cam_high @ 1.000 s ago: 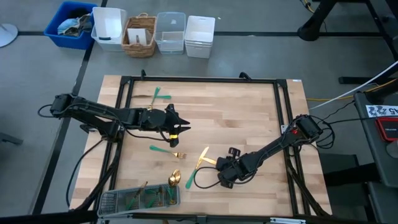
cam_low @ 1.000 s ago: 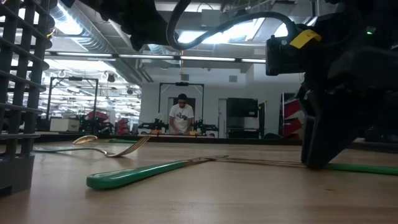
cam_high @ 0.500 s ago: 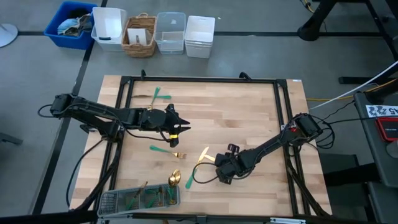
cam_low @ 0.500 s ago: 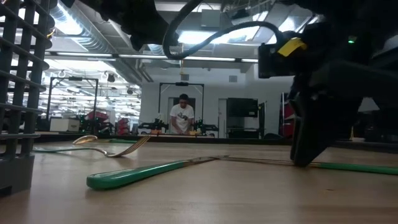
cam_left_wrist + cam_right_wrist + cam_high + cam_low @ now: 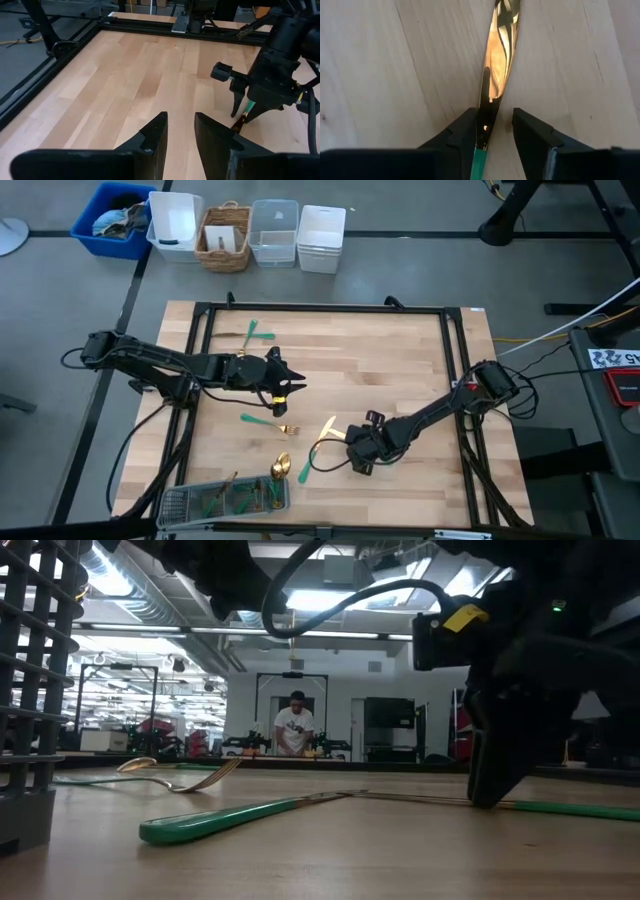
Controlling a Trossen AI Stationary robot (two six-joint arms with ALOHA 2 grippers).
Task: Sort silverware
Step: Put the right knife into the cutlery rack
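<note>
the knife (image 5: 499, 60) lies flat on the wooden table (image 5: 400, 370), gold blade pointing away from my wrist, teal handle running back under it. my right claw (image 5: 492, 135) stands over the spot where blade meets handle, its 2 fingers (image 5: 462, 132) spread, 1 on each side and nothing pinched yet. the knife's long axis runs straight through the gap, so the next move looks like a plain squeeze across its narrow width. seen from above, my right claw (image 5: 358, 457) is at the knife (image 5: 325, 432), while the left claw (image 5: 288, 383) hangs well apart toward the table's middle, fingers parted and empty. fork (image 5: 268, 423), spoon (image 5: 281, 464) and tray (image 5: 225, 500) lie nearer the front edge.
</note>
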